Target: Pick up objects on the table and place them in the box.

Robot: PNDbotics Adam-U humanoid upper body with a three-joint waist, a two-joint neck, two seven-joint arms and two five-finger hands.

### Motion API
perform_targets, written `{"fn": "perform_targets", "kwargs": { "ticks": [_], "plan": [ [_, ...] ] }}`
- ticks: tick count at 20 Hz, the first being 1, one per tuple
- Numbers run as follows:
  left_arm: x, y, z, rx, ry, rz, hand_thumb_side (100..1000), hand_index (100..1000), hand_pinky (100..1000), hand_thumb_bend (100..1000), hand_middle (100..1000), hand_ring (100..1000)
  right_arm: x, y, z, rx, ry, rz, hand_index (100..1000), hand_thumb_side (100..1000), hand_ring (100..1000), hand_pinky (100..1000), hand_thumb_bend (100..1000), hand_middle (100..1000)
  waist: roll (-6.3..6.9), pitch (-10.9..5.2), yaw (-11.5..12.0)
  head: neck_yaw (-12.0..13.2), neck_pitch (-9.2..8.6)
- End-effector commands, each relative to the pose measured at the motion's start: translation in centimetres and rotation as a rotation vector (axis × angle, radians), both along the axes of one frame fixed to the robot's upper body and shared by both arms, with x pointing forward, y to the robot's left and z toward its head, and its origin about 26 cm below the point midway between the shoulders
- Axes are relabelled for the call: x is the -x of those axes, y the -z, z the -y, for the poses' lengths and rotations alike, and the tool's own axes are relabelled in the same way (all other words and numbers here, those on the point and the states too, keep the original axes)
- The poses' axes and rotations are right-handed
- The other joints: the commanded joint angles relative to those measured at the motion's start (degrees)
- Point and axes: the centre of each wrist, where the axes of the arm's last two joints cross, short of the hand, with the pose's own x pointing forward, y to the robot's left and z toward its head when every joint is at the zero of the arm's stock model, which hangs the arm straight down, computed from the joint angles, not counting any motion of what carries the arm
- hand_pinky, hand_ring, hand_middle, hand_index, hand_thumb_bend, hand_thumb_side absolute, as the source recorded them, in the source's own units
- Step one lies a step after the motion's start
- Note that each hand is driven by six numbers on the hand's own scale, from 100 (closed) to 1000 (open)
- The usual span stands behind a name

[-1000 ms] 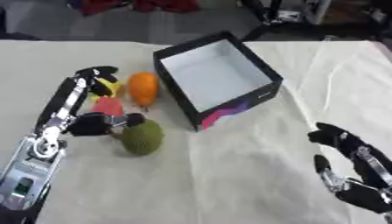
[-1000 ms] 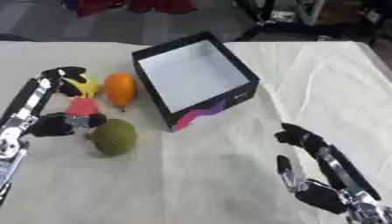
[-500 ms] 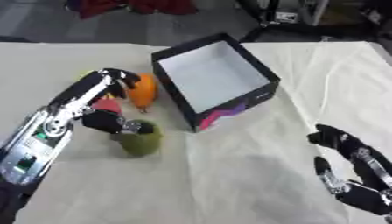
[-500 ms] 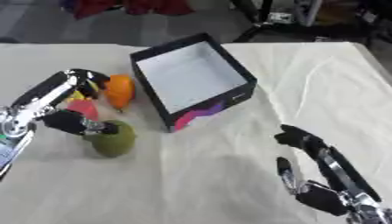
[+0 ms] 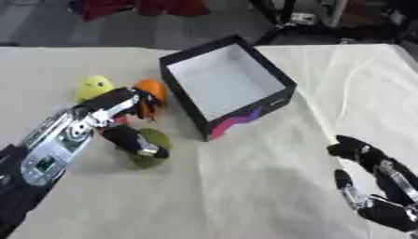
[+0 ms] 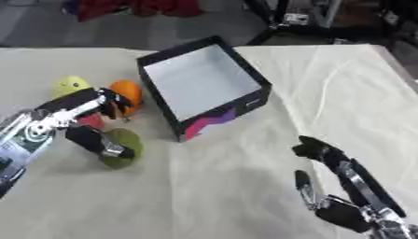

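A black box (image 5: pixel 277 80) with a white inside stands open at the table's middle back. Left of it lie a yellow toy (image 5: pixel 93 86), an orange fruit (image 5: pixel 153 88), a green round fruit (image 5: pixel 157 141) and a small red thing (image 6: pixel 91 121) mostly hidden under my hand. My left hand (image 5: pixel 105 115) is spread open over this group. Its fingers (image 5: pixel 145 102) reach onto the orange fruit and its thumb lies across the green one. My right hand (image 5: pixel 378 187) rests open at the lower right, fingers pointing left, holding nothing.
A cream cloth (image 5: pixel 245 186) covers the table. Dark stands (image 5: pixel 286 14) and red cloth (image 5: pixel 163 6) sit beyond the far edge. The box has a coloured patch (image 5: pixel 237 122) on its near wall.
My left hand has slid to the right over the fruit, its fingers now at the orange one and its thumb on the green one. The right hand has stayed put.
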Motion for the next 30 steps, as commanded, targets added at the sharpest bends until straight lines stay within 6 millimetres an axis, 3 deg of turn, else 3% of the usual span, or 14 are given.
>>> {"fn": "perform_targets", "kwargs": {
  "ticks": [1,14,18,23,30],
  "plan": [
    [-0.3,-0.7,-0.7,-0.055,0.007,-0.006,445,835,702,746,673,628,-0.1,-0.5,0.4,0.017,-0.009,0.013,930,379,823,892,100,775,0.73,-1.75,-0.1,0.0,-0.11],
    [-0.5,0.0,-1.4,-0.141,0.050,-0.109,358,826,716,607,671,640,-0.1,-0.5,0.4,0.018,-0.007,0.011,927,378,823,892,100,775,0.68,-1.82,0.0,0.1,-0.11],
    [-0.4,0.1,-1.4,-0.151,0.056,-0.116,299,809,714,508,651,633,-0.1,-0.5,0.4,0.018,-0.008,0.011,927,379,823,892,100,775,0.69,-1.83,0.1,0.1,-0.11],
    [-0.3,-0.1,-1.5,-0.148,0.051,-0.089,195,728,655,343,558,558,-0.1,-0.5,0.4,0.019,-0.008,0.011,927,377,823,892,100,776,0.71,-1.81,0.1,0.0,-0.11],
    [-0.2,-0.9,-1.7,-0.142,0.045,-0.011,176,599,534,215,426,433,-0.1,-0.5,0.4,0.019,-0.008,0.012,928,382,823,892,100,776,0.62,-1.97,0.4,0.0,-0.11]
  ]
}}
